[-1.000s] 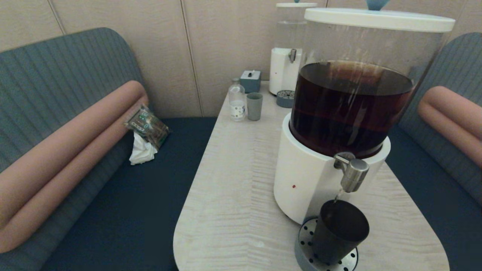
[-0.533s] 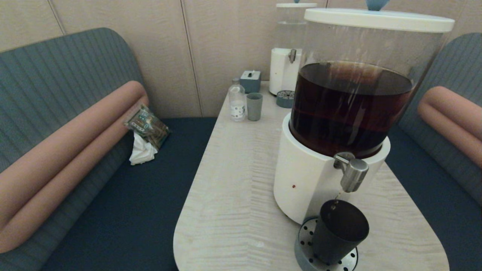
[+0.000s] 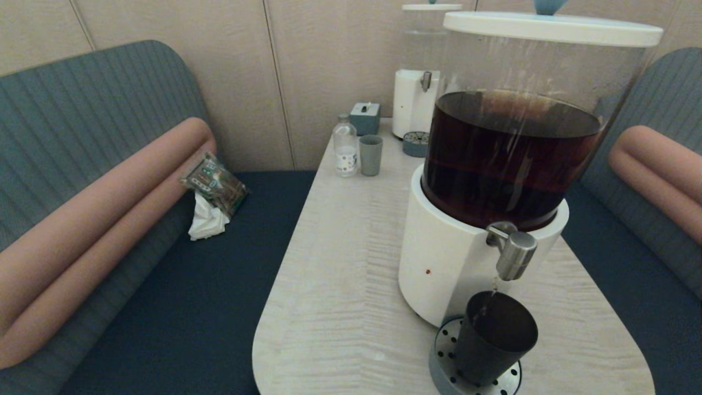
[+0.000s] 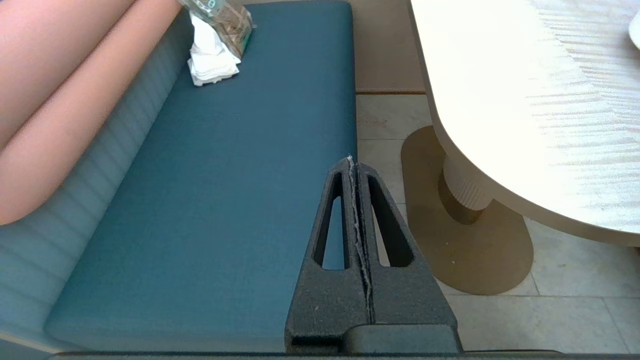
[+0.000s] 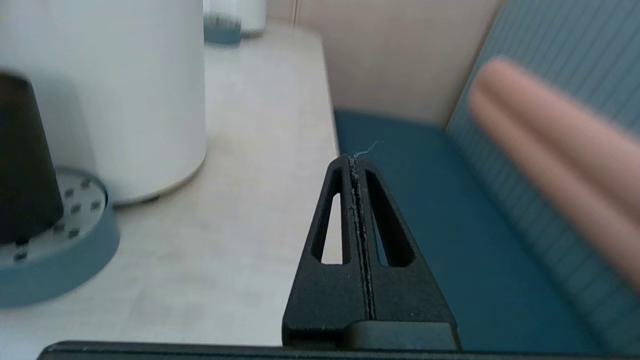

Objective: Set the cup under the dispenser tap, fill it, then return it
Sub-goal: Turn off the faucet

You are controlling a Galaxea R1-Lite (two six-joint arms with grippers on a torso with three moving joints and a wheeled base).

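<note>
A: What is sitting nearest the robot?

B: The cup (image 3: 493, 337) is standing upright on the perforated drip tray (image 3: 445, 351) at the near end of the table (image 3: 340, 285), directly under the dispenser tap (image 3: 513, 252). A thin thread of dark liquid is running from the tap into it.

A: And the grippers?

B: Neither is touching anything. The right gripper (image 5: 356, 160) is hanging over the table's right edge, just beside the tray, its two fingers pressed flat together and holding nothing. The left gripper (image 4: 351, 162) is hovering off the table's left side, above the blue bench seat (image 4: 225, 200), jaws likewise closed and empty.

A: Behind the cup?

B: The big dispenser (image 3: 493, 164) is rising on its white base, its clear tank carrying brown liquid to about half.

A: Farther back?

B: A grey-green cup (image 3: 371, 155) is standing just beside a small clear bottle (image 3: 345, 145); behind them a small grey box (image 3: 364, 118) and a smaller dispenser (image 3: 419, 77) of clear liquid are standing against the wall. On the left bench a packet (image 3: 215, 184) is lying on a white tissue (image 3: 207, 222).
</note>
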